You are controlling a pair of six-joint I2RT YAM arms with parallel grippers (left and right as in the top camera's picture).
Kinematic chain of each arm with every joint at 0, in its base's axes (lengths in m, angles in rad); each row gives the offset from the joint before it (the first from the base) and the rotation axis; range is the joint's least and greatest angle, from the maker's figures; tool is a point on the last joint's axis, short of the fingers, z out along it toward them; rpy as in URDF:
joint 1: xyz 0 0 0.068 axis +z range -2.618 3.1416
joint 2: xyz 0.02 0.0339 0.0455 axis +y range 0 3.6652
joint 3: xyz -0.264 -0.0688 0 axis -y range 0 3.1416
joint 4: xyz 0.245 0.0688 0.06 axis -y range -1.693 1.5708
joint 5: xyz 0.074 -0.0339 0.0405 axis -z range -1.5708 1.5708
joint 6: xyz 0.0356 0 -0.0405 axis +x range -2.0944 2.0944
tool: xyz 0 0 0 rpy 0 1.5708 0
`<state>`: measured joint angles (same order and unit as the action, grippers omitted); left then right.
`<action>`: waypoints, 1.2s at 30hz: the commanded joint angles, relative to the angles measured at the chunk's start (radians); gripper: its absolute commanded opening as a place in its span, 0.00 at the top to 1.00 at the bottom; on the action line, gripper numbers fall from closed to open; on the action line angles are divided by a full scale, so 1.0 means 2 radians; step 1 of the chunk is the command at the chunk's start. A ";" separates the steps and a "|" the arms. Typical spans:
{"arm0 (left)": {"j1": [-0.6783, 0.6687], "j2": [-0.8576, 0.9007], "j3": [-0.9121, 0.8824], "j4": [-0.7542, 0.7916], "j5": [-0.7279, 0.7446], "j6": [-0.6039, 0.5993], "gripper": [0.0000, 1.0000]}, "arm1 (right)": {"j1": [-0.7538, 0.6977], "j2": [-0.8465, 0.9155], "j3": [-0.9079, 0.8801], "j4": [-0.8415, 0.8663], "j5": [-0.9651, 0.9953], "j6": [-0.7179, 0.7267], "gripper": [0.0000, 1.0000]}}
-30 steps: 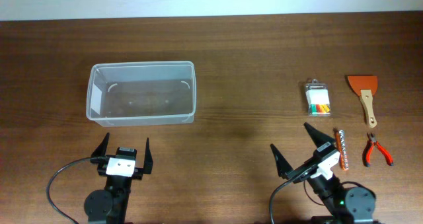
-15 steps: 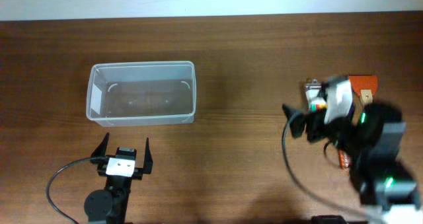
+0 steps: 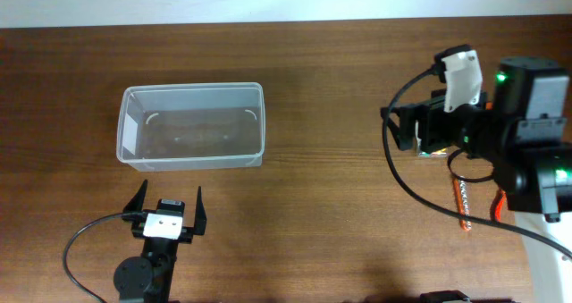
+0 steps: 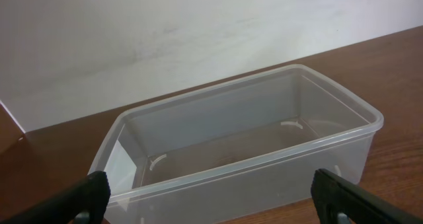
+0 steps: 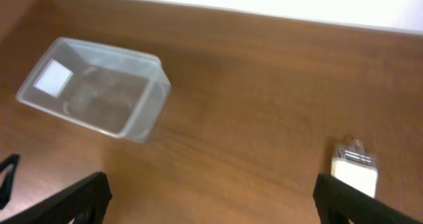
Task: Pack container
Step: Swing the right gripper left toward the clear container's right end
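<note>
**Container empty, both pincers wide open, right arm over the tools**

The clear translucent plastic rectangular container (image 3: 192, 124) sits flat on the dark brown wooden desk (image 3: 331, 88), left of centre. Its mouth faces up, one long side faces the arms, and nothing is inside. There is a white label on its left end wall. The open top makes it an easy drop target from above.

The left pincer (image 3: 169, 198) is above the desk, just in front of the container's near wall and not touching it. Its jaws are spread fully with nothing in them. The left wrist view looks straight over the near rim into the empty bin. My read is that it is idle, placed to steady the bin if needed.

The right pincer (image 5: 210, 183) is up above the desk on the right side, jaws spread fully and nothing between them. From overhead, the right arm hangs over the tool cluster and hides most of the small clear plastic case of coloured bits (image 3: 433, 150). The right wrist view shows that case at lower right, near the right finger, with no contact.

Also visible are an orange strip of silver screwdriver bits (image 3: 461, 205) and red-handled pliers (image 3: 497, 205), mostly covered by the arm. All are well apart from the container.

Judgement: packing has not started, and the arm is lining up for a first pick, probably the case. The next move is to descend, centre the jaws on it, close, and carry it left. The risk is that the small, smooth case skids or slips.
</note>
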<state>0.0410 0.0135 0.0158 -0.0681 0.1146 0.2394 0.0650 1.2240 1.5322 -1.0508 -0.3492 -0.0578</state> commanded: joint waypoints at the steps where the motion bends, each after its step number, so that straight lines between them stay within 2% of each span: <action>1: 0.002 -0.004 -0.004 0.000 -0.004 -0.003 0.01 | 0.024 0.010 0.023 -0.018 0.091 0.049 0.01; 11: 0.002 -0.004 -0.004 0.000 -0.004 -0.003 0.01 | 0.031 0.026 0.045 -0.133 0.113 0.073 0.01; 19: 0.002 -0.004 -0.004 0.000 -0.004 -0.003 0.01 | 0.031 0.028 0.045 -0.119 0.076 0.073 0.01; 23: 0.002 -0.004 -0.004 0.000 -0.004 -0.003 0.01 | 0.031 0.042 0.045 -0.119 0.076 0.100 0.02; 30: 0.002 -0.004 -0.004 0.000 -0.004 -0.003 0.01 | 0.033 0.109 0.093 -0.178 0.077 0.112 0.01; 36: 0.002 -0.004 -0.004 0.002 -0.004 -0.003 0.01 | 0.072 0.172 0.135 -0.209 0.091 0.110 0.01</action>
<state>0.0410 0.0135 0.0158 -0.0681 0.1146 0.2394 0.1555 1.5253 1.7603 -1.4639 -0.1806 0.1566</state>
